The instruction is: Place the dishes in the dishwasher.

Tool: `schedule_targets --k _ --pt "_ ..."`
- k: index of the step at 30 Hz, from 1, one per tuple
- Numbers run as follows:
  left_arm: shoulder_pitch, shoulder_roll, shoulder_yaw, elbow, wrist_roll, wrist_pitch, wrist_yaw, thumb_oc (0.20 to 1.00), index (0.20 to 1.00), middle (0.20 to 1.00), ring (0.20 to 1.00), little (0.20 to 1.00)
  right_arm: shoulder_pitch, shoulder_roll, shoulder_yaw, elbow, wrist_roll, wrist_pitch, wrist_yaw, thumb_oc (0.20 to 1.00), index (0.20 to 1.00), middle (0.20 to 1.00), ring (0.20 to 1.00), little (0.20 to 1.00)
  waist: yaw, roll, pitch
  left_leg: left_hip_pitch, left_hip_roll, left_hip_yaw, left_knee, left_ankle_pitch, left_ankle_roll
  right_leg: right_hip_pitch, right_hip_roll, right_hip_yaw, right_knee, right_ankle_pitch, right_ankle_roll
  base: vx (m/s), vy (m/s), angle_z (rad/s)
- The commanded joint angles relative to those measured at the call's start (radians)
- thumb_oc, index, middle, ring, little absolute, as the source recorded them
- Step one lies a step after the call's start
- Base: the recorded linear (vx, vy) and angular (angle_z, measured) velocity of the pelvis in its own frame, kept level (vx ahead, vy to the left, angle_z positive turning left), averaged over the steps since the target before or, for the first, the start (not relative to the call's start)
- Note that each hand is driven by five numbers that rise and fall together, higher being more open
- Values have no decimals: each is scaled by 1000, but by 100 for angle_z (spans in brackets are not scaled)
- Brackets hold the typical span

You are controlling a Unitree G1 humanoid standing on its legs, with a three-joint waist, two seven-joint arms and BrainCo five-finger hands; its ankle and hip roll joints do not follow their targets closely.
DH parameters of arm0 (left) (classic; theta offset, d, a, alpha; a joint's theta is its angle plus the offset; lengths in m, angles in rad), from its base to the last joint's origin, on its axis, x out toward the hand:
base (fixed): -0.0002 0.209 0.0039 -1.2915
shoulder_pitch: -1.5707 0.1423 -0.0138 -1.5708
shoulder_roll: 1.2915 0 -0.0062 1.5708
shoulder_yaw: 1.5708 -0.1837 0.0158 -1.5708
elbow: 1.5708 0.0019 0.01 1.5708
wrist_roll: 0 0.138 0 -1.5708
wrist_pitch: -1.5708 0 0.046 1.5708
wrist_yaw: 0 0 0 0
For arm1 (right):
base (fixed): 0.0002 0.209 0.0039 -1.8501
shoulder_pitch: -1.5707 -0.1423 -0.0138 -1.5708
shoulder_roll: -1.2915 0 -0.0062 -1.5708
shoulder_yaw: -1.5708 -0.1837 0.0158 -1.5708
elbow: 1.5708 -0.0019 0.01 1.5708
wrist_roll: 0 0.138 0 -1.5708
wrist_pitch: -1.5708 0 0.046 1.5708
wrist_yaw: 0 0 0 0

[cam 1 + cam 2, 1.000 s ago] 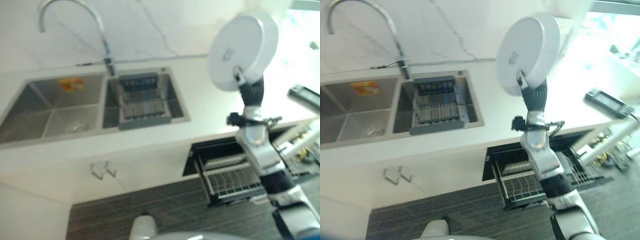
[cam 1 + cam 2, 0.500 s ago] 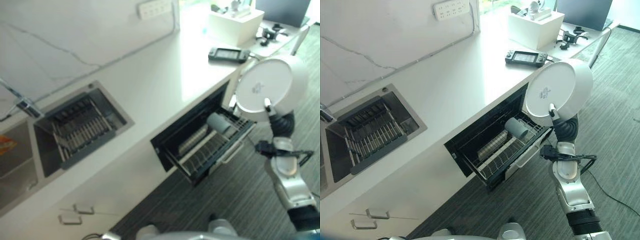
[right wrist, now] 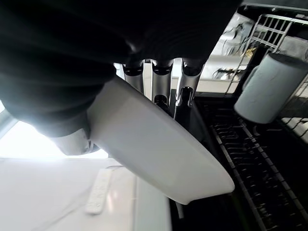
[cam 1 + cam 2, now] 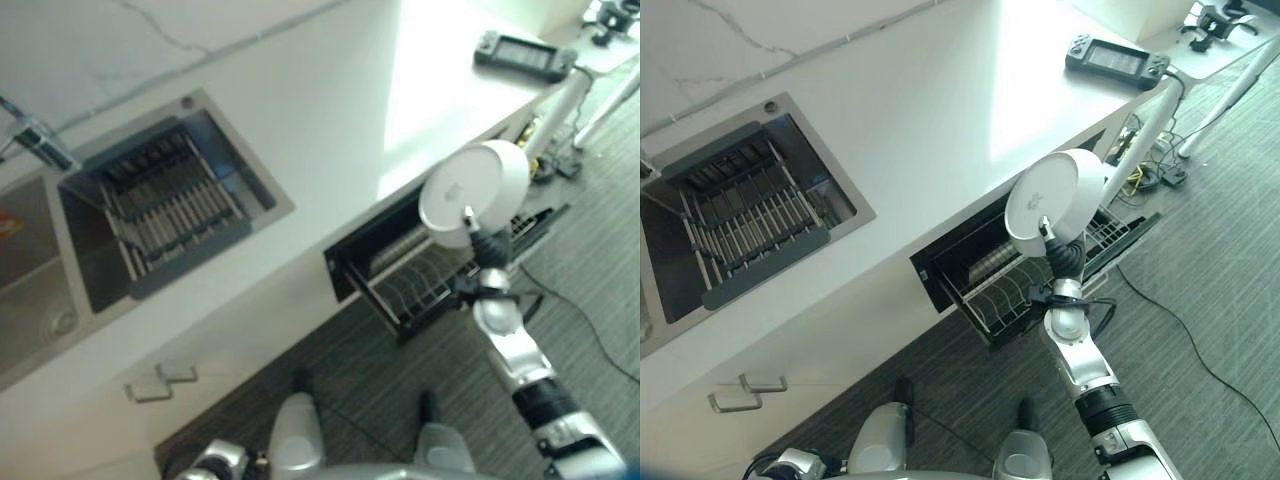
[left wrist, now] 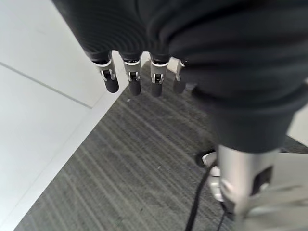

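The right hand point(image 4: 1054, 243) grips a round, smooth white plate point(image 4: 1052, 196) over the dishwasher's pulled-out wire rack point(image 4: 1015, 290).

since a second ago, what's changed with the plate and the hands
The right hand has carried the white plate from up over the counter by the sink down to just above the pulled-out dishwasher rack; the camera swung too. What stayed: the right hand is still clamped on the plate's rim, the rack is still out with a grey cup in it, and the left hand hangs open over the floor.
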Motion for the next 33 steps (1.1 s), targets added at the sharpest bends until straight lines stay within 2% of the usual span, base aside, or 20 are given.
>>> schedule_targets --k 1,3,9,12,17,20,21,22,25,27,29,30,31,32,33 --pt "-23 25 -11 35 -44 7 32 1000 1000 1000 1000 1000 -77 26 -5 -71 -30 -108 -21 200 200 200 200 200 21 -37 -45 -145 42 1 62 50 -7 152 -18 -13 20 -113 -18 -71 -15 6" --pt "-28 28 -5 33 -47 2 43 1000 1000 1000 1000 1000 -86 46 -5 -39 -32 -124 -65 200 200 200 200 200 30 -42 -39 -163 40 -7 60 56 -8 152 -18 -17 9 -112 -14 -83 -19 11" --pt "-37 32 -2 38 -57 0 50 1000 1000 1000 1000 1000 -86 73 0 24 -30 -127 -106 200 200 200 200 200 33 -42 -35 -191 47 -10 66 65 -13 141 -22 -23 0 -107 -8 -51 -6 8" --pt "-46 34 -5 34 -61 7 49 1000 1000 1000 1000 1000 -91 78 7 50 -31 -113 -104 200 200 200 200 200 32 -39 -30 -203 53 -11 72 68 -16 135 -25 -23 2 -109 -8 0 0 0" --pt "-75 40 -7 32 -94 9 46 1000 1000 1000 1000 1000 -133 70 27 146 -14 -44 -74 200 200 200 200 200 34 -30 -9 -229 56 -17 74 78 -23 116 -28 -24 6 -115 -11 -44 22 0" --pt "-102 50 -10 30 -110 18 49 1000 1000 1000 1000 1000 -187 40 35 200 -11 33 -48 200 200 200 200 200 43 -33 9 -254 55 -27 81 82 -26 106 -26 -27 11 -121 -14 -65 -19 1" --pt "-112 58 -8 28 -109 21 48 1000 1000 1000 1000 1000 -216 21 36 223 -15 82 -32 200 200 200 200 200 49 -36 15 -267 55 -32 85 85 -28 103 -24 -31 12 -124 -15 -61 -49 2" --pt "-115 61 -8 28 -110 20 48 1000 1000 1000 1000 1000 -229 13 38 234 -14 95 -25 200 200 200 200 200 51 -38 17 -272 55 -35 86 85 -29 101 -23 -32 12 -125 -16 -61 -61 8" --pt "-137 83 -7 25 -105 26 41 1000 1000 1000 1000 1000 -304 -49 60 317 -28 191 13 200 200 200 200 200 70 -50 25 -294 54 -45 80 94 -33 102 -14 -41 1 -127 -15 -48 -63 16" --pt "-143 92 -8 19 -103 30 41 1000 1000 1000 1000 1000 -325 -71 66 341 -14 221 25 200 200 200 200 200 77 -56 26 -305 52 -51 80 97 -33 98 -10 -43 -1 -127 -13 -37 -46 3" --pt "-166 109 -14 7 -104 44 43 1000 1000 1000 1000 1000 -385 -107 87 399 -44 291 43 200 200 200 200 200 94 -67 32 -329 48 -62 81 102 -32 89 -3 -51 -5 -126 -11 -67 -63 9" --pt "-169 111 -15 5 -106 46 43 1000 1000 1000 1000 1000 -393 -110 91 405 -50 301 46 200 200 200 200 200 96 -68 33 -331 48 -64 81 102 -32 88 -3 -51 -5 -126 -11 -72 -54 17" --pt "-179 118 -17 1 -111 49 44 1000 1000 1000 1000 1000 -431 -128 114 441 -110 366 42 200 200 200 200 200 106 -73 37 -339 44 -67 75 105 -30 84 0 -55 -10 -124 -9 -43 -25 16" --pt "-181 120 -16 -1 -108 51 42 1000 1000 1000 1000 1000 -443 -137 125 450 -127 389 45 200 200 200 200 200 109 -75 37 -340 42 -67 71 107 -30 84 1 -56 -13 -122 -8 -51 -22 11" --pt "-184 126 -17 -7 -105 51 40 1000 1000 1000 1000 1000 -471 -156 152 472 -189 445 65 200 200 200 200 200 117 -79 38 -343 38 -68 66 109 -28 82 2 -58 -17 -121 -7 -28 -9 7"
